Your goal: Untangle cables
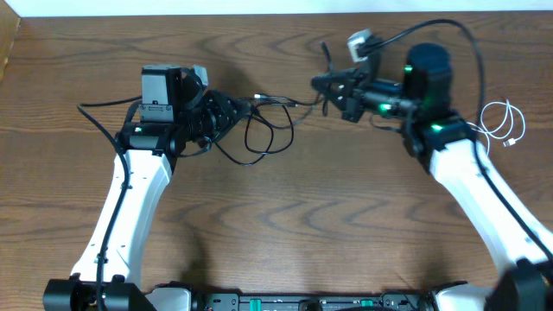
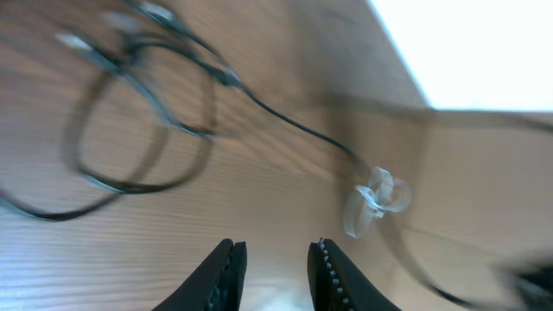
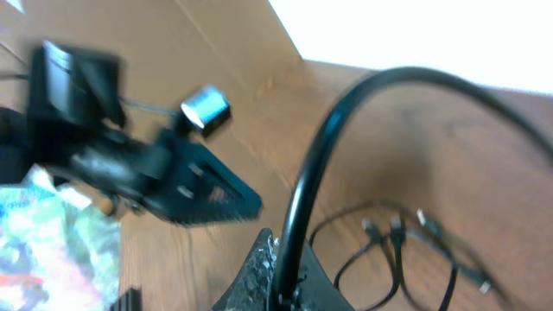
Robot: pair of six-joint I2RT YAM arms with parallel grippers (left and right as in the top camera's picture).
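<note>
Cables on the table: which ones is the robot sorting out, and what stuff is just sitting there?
For the job:
- tangled black cables
- white cable, off to the side

Not for the job:
- thick black cable on the right arm
- cardboard wall beside the table

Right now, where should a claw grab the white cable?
Grab its loose loop from straight above. The white cable lies flat on the table, off by itself, away from the black cables, so nothing blocks the way down.
</note>
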